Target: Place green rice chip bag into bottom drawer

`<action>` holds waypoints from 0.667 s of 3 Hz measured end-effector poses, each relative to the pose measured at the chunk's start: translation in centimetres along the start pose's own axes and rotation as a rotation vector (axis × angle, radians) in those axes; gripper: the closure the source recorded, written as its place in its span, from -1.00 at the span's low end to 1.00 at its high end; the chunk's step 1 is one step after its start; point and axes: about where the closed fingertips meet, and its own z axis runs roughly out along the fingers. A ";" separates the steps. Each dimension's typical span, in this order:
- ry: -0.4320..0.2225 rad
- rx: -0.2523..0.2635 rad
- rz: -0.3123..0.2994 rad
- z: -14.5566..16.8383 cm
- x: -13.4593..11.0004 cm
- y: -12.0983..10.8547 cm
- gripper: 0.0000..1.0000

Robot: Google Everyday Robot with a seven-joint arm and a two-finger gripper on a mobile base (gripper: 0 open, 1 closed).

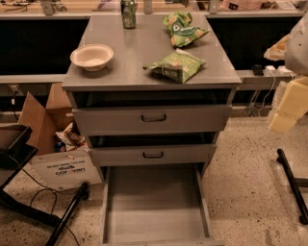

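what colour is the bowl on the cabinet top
Cream bowl, camera view; pincer hangs at the right edge.

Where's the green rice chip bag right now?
The green rice chip bag lies back right on the cabinet top, behind the paler olive bag, right of the can; the end effector is at the camera view's right edge.

The green rice chip bag (pixel 183 30) is bright green with white logo; the bottom drawer (pixel 154 204) grey; the hand (pixel 285 113), at right edge, pale yellow.

Likely lab: floor cables (pixel 34 184), hand (pixel 282 120) at right.
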 end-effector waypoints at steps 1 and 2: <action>0.000 0.000 0.000 0.0 0.0 0.0 -1.00; -0.042 0.056 -0.037 0.3 0.1 -3.1 -1.00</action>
